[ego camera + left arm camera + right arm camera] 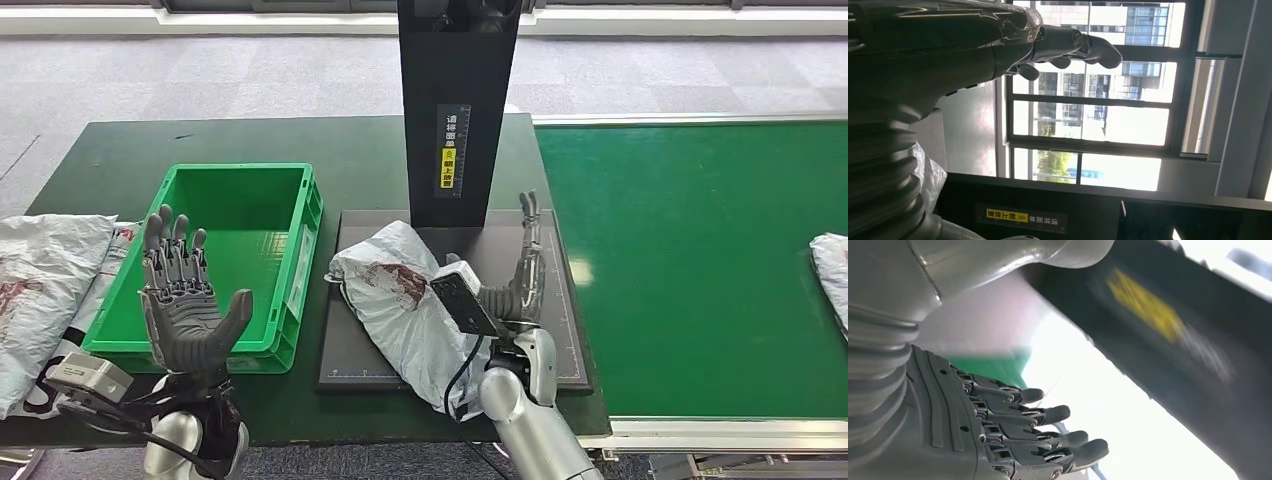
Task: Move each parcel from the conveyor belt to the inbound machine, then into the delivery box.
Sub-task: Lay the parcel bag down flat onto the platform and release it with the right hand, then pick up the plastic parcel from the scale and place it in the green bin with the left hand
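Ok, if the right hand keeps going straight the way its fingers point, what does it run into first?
Most likely nothing close by: the right hand, open beside the grey parcel on the platform, points upward, past the right side of the inbound machine's black upright column. Depth is unclear, so it might still clip the column.

Head view is reading sharp and evenly lit; light is glaring off the conveyor belt (690,260) in a pale patch, shadows staying soft. Left wrist view is facing bright windows (1093,120), so the left robot hand (998,45) is showing as a dark, backlit shape. Right wrist view is blowing out white behind the right robot hand (1013,435), and the scanner post (1168,340) with its yellow label is smearing with blur.
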Controlling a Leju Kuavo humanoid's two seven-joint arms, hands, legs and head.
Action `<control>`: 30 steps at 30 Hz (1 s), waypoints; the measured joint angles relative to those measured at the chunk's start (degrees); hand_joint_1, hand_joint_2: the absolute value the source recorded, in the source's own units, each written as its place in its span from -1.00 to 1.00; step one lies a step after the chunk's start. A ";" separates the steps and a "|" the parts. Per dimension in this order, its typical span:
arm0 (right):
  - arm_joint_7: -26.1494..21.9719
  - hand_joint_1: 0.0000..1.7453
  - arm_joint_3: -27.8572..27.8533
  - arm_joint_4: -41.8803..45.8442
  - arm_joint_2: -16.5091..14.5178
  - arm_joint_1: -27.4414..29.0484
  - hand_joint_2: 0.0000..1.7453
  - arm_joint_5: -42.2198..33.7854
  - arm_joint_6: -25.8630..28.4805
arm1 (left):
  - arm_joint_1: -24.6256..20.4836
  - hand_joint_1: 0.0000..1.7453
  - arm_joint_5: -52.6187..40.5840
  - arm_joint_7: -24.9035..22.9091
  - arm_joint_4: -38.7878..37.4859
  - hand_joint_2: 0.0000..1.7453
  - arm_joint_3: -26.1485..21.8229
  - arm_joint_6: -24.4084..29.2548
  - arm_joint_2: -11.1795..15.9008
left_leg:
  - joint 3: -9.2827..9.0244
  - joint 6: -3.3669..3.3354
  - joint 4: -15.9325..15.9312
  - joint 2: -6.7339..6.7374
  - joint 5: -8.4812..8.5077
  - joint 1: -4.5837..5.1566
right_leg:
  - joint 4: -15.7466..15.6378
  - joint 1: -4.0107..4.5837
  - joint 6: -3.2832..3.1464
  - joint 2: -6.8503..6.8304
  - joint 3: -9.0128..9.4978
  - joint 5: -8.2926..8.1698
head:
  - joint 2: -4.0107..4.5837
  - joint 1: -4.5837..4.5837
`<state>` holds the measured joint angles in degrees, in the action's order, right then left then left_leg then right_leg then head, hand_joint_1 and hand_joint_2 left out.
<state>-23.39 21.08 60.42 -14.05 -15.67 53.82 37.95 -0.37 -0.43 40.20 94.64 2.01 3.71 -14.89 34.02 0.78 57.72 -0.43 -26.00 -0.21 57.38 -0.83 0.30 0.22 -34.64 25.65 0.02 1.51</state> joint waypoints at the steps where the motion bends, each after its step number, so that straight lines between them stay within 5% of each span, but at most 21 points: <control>1: -4.69 -1.00 -0.93 3.81 -0.21 1.50 1.00 -0.73 1.41 | -0.26 -1.00 -1.31 -0.09 -0.78 1.00 0.24 1.07 0.02 | 0.01 -0.01 0.00 -0.01 -0.01 0.01 | 0.00 -0.01 0.01 -0.01 0.00 0.01 | 0.00 0.00; 3: -13.41 -1.00 -3.56 11.49 -1.15 4.19 1.00 -2.26 2.25 | -1.03 -1.00 -4.45 -0.36 -3.11 1.00 0.87 3.63 0.06 | 0.00 -0.01 0.01 -0.01 -0.05 0.02 | 0.00 -0.01 0.01 -0.02 0.03 0.05 | 0.00 0.00; 5: -16.42 -1.00 -5.69 17.19 -1.85 5.82 1.00 -2.99 2.34 | -1.53 -1.00 -6.04 -0.52 -5.03 1.00 1.32 4.89 0.06 | -0.04 0.01 0.01 0.05 -0.08 0.02 | 0.00 -0.01 -0.01 0.01 0.04 0.07 | 0.00 -0.01; 18: -16.48 -1.00 -8.69 32.17 -2.01 8.87 1.00 -4.86 2.19 | -4.66 -1.00 -10.54 -1.77 -12.09 1.00 3.40 7.18 0.07 | -0.13 0.00 0.01 0.07 -0.07 0.03 | 0.00 -0.03 -0.01 0.02 0.09 0.05 | 0.00 0.00; 30: -16.56 -1.00 -9.25 37.85 -2.11 9.50 1.00 -8.39 2.15 | -19.74 -1.00 -35.73 -11.45 -41.57 1.00 18.17 11.76 -2.96 | -0.14 -0.04 0.02 0.05 -0.05 0.11 | 0.00 -0.13 0.09 0.01 0.15 -0.03 | 0.00 -0.01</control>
<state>-39.95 11.82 98.27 -16.16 -6.17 45.44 40.09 -20.11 -36.16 28.75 53.07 20.18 15.46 -17.85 33.88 0.74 57.74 -0.38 -26.05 -0.10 57.38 -0.96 0.40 0.23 -34.50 25.62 0.02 1.51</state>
